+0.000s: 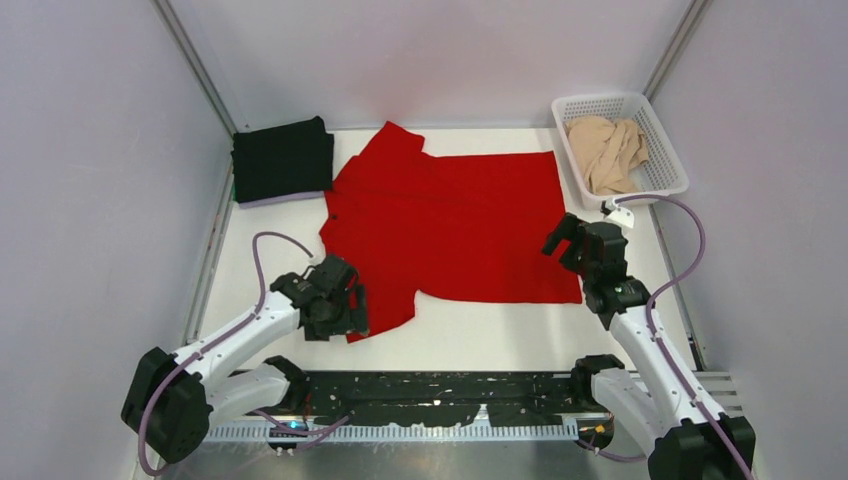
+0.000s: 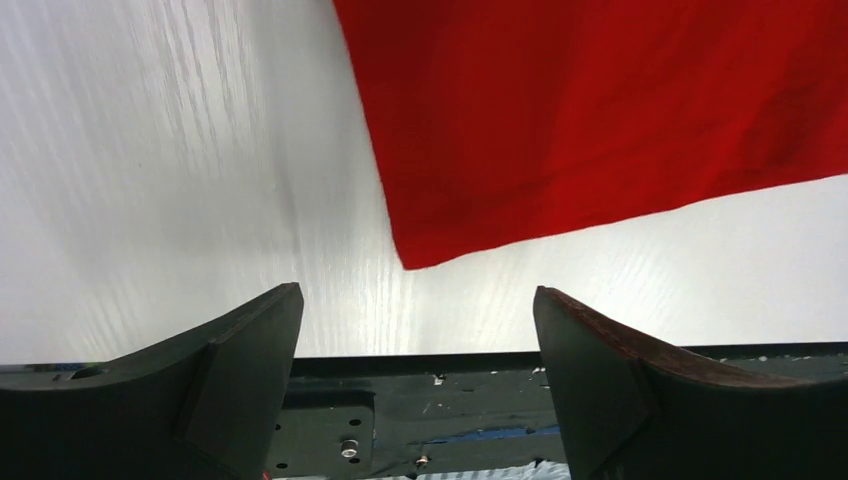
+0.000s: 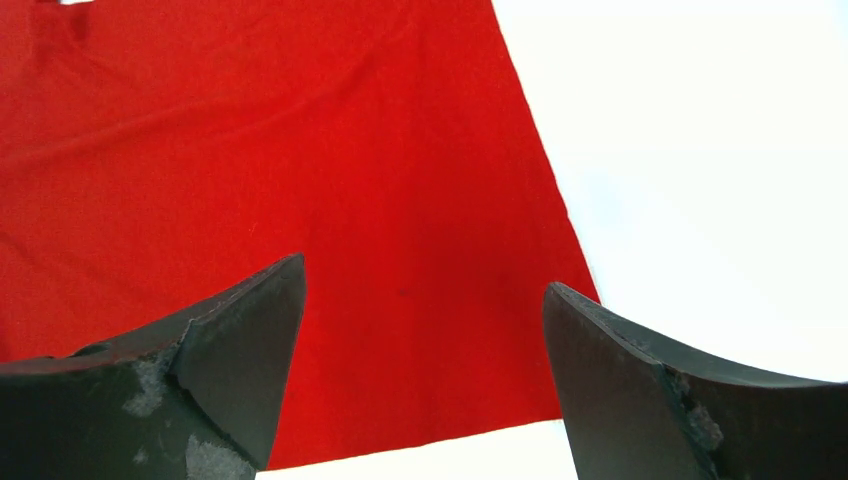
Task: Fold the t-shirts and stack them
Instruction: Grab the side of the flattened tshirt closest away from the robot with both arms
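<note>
Red t-shirt (image 1: pixel 450 225): spread flat across the table centre.
Left gripper (image 2: pixel 418 305): jaws wide apart, empty, above the near sleeve's corner.
Right gripper (image 3: pixel 423 290): jaws wide apart, empty, over the hem's near corner.
Black t-shirt (image 1: pixel 283 158): folded, far left.
Beige t-shirt (image 1: pixel 608 152): crumpled in the white basket (image 1: pixel 662 140).

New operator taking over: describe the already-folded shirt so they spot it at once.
Find the far left corner of the white table. The black t-shirt lies there, just left of the spread red t-shirt. It alone is dark and folded square; the beige t-shirt sits crumpled in the basket.
</note>
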Robot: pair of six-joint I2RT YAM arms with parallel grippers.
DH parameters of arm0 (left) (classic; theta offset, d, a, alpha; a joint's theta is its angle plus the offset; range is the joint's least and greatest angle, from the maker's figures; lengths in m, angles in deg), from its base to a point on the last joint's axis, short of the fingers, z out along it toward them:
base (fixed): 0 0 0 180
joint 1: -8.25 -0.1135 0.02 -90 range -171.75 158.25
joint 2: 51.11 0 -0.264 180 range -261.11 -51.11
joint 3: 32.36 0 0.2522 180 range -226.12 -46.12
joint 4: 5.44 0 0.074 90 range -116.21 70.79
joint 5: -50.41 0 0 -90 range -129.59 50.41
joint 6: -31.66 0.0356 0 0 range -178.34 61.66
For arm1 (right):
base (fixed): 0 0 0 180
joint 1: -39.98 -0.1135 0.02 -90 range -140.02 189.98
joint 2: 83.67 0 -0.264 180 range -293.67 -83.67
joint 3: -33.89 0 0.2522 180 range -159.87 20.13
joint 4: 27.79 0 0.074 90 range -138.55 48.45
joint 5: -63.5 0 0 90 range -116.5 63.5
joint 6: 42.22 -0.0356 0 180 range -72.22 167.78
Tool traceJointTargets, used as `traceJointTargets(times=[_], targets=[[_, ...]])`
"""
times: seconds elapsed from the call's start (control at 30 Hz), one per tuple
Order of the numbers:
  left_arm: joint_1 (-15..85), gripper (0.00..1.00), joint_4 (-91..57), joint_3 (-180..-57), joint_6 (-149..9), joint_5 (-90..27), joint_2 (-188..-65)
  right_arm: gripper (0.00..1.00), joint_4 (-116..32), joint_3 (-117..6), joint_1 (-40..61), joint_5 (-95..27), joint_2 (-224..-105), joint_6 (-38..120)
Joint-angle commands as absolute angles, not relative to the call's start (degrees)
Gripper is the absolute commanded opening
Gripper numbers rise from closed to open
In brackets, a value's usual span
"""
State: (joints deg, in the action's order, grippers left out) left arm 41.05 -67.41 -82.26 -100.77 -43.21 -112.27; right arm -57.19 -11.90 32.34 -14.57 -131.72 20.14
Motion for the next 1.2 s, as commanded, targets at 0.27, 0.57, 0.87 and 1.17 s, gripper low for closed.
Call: traceJointTargets(times=[0.27, 0.57, 0.87, 1.17], targets=[[45.67, 0.66, -59.23, -75.45, -107.69, -42.69, -110.24, 0.95, -55.83, -11.64, 32.66, -14.42, -131.97, 20.03], [45.61, 0.52, -57.94, -78.23, -104.16, -45.52, -117.49, 0.95, -56.47, -11.64, 32.59, -12.83, -132.77, 20.08], [45.61, 0.00, -54.32, -77.28, -103.74, -41.11, -124.02, 0.96, -58.44, -12.17, 32.62, -9.25, -133.00, 18.36], [48.42, 0.00, -59.34, -76.20, -104.60, -37.45, -120.90, 0.96, -66.24, -11.34, 32.60, -2.05, -131.04, 12.63]])
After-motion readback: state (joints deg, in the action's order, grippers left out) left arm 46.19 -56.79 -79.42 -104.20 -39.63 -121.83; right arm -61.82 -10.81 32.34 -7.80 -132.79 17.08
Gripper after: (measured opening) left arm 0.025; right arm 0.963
